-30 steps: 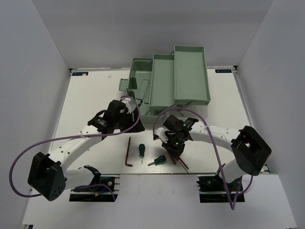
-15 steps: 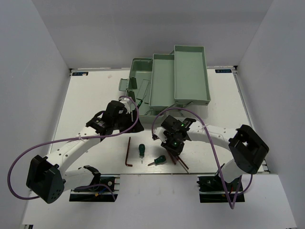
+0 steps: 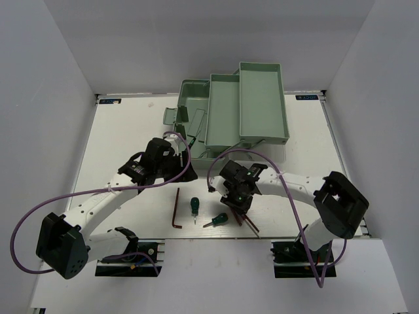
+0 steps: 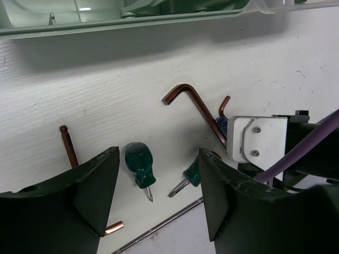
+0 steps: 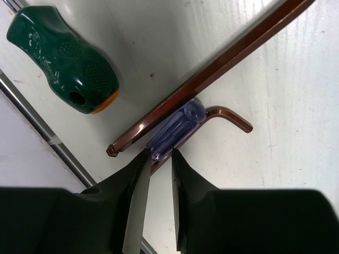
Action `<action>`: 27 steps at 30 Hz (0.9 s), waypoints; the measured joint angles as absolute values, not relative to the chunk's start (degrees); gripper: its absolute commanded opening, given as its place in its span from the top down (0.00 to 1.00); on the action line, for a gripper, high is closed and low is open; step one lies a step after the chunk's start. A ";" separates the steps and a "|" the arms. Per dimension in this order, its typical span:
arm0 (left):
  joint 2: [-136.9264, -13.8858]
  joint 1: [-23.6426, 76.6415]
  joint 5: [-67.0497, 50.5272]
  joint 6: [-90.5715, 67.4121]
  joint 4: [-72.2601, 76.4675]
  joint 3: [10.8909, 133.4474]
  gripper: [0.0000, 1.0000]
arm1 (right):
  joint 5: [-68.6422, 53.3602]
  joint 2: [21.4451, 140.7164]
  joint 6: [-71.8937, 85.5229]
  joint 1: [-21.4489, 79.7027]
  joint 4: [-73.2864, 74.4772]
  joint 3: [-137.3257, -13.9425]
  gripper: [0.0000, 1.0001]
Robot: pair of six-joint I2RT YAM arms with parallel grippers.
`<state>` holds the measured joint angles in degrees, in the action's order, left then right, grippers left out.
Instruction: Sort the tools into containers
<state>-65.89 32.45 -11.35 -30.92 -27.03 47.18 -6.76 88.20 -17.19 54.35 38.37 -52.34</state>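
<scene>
My right gripper (image 3: 239, 208) is low over the table's near edge. In the right wrist view its fingertips (image 5: 159, 154) are slightly open over the end of the blue-handled precision screwdriver (image 5: 177, 127). That tool lies between a long hex key (image 5: 222, 61) and a short one (image 5: 233, 117). A green-handled screwdriver (image 5: 63, 58) lies beside them. My left gripper (image 4: 159, 153) is open and empty above the table. Below it are two green screwdrivers (image 4: 139, 165) (image 4: 192, 177) and a hex key (image 4: 68, 145). The sage-green toolbox trays (image 3: 262, 98) stand open at the back.
The table's front edge (image 5: 42, 137) runs right beside the tools. The toolbox's lower tray (image 4: 106, 16) lies just beyond my left gripper. The right arm's white wrist block (image 4: 257, 138) sits close to my left fingers. A third hex key (image 3: 175, 209) lies left of the screwdrivers.
My right gripper has edged slightly left over the hex keys. My left arm held still. The tools on the table have not moved.
</scene>
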 measured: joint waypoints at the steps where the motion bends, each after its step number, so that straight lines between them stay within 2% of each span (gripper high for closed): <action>1: -65.89 32.45 -11.38 -30.92 -27.07 47.18 0.29 | -6.72 88.23 -17.17 54.54 38.37 -52.34 0.74; 13: -65.36 32.45 -11.16 -30.92 -28.25 47.18 0.29 | -5.89 89.08 -17.10 56.05 38.33 -52.51 0.74; 27: -63.75 32.42 -10.20 -30.92 -29.82 47.18 0.29 | -4.23 92.14 -16.64 58.17 38.63 -53.93 0.63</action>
<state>-63.75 32.42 -10.20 -30.92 -29.82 47.18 -4.23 92.14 -16.64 58.17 38.63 -53.93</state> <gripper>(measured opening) 0.711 0.355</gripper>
